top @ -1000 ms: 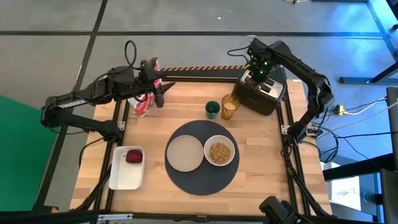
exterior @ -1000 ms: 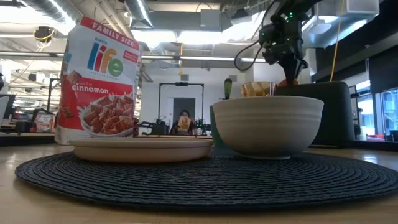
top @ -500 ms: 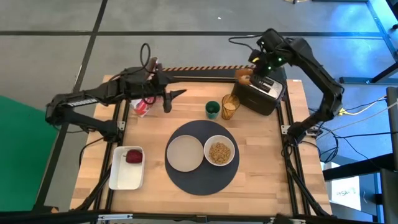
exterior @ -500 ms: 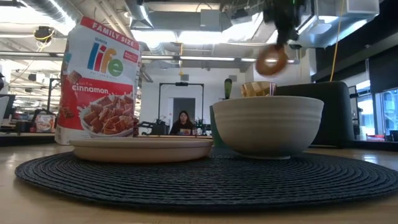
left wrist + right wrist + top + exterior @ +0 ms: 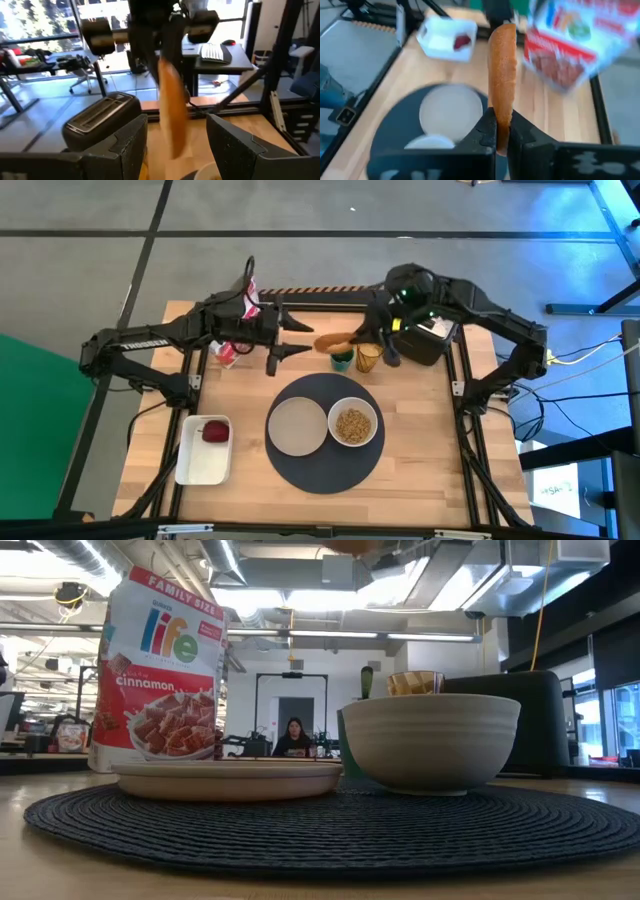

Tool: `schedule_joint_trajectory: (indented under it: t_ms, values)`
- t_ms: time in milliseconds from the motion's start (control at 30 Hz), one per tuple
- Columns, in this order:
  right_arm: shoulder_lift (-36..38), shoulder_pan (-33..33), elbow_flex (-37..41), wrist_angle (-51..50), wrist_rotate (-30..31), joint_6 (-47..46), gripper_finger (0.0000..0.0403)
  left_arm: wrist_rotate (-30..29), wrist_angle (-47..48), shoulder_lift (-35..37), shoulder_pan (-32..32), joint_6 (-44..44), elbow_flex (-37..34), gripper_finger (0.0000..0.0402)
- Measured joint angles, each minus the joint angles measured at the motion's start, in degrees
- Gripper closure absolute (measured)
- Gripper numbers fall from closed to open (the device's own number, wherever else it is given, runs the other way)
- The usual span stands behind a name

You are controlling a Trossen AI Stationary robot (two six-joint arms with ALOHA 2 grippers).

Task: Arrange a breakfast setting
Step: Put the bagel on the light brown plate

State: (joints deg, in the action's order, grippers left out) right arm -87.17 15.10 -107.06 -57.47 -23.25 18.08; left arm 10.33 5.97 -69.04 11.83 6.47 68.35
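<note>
My right gripper [image 5: 358, 338] is shut on the toasted round [image 5: 333, 340] in the air above the small green cup [image 5: 342, 359] and beside the amber glass [image 5: 370, 357]. My left gripper [image 5: 300, 339] stands open just left of the round, its fingers pointing at it without touching. The beige plate [image 5: 297, 425] and the white bowl [image 5: 352, 425] of cereal sit on the dark grey mat [image 5: 325, 465]. The red fruit [image 5: 215, 431] lies in the white tray [image 5: 200, 460]. My right gripper pinches the toasted round by its rim end [image 5: 503, 122], one finger on each flat face. The fingers come from the table's right, slanting down. The round sticks out beyond the fingertips on edge [image 5: 172, 110], lifted clear of everything.
The black toaster [image 5: 428, 338] stands at the far right, behind my right arm. A cereal box [image 5: 160, 670] stands at the far left, partly under my left arm. Bare wood lies near the front edge and right of the mat.
My right gripper has drawn the toasted round up out of the toaster and swung it toward the table's left, over the cup, rolling its wrist as it went. My left gripper has moved right toward the round and levelled out, staying open.
</note>
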Motion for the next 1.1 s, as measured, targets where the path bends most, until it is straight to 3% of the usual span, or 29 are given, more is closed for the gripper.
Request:
schedule_joint_trajectory:
  t_ms: [333, 467, 667, 733, 833, 1000, 1100]
  values:
    - [-2.9, -5.9, 0.0, 8.8, 4.8, 0.7, 0.0399, 0.4, 0.0, 0.1, -4.6, -0.3, 0.0, 0.0217]
    - [-3.7, -7.2, 0.0, 9.1, 4.7, 0.7, 0.0399, -2.8, 0.6, 0.1, -6.9, -1.3, 0.0, 0.0268]
    - [-3.8, -9.5, 0.1, 10.0, 3.6, 0.8, 0.0395, -4.0, 4.2, 0.2, -10.2, -2.9, 0.1, 0.0378]
    - [-3.9, -10.3, 0.1, 10.6, 4.9, 0.8, 0.038, -6.3, 6.0, 0.3, -11.7, -2.9, 0.2, 0.0386]
    - [-3.8, -11.8, 0.1, 10.6, 13.7, -2.0, 0.0339, -12.1, 8.9, 0.4, -14.9, -1.5, 0.2, 0.0383]
    - [-0.9, -14.4, 0.0, 5.3, 39.3, -15.9, 0.0274, -27.9, 11.8, -0.7, -22.6, -0.8, -0.1, 0.0386]
    - [0.7, -16.5, 0.0, 3.3, 46.7, -23.7, 0.0256, -34.3, 15.3, -1.7, -26.5, -1.0, 0.0, 0.0387]
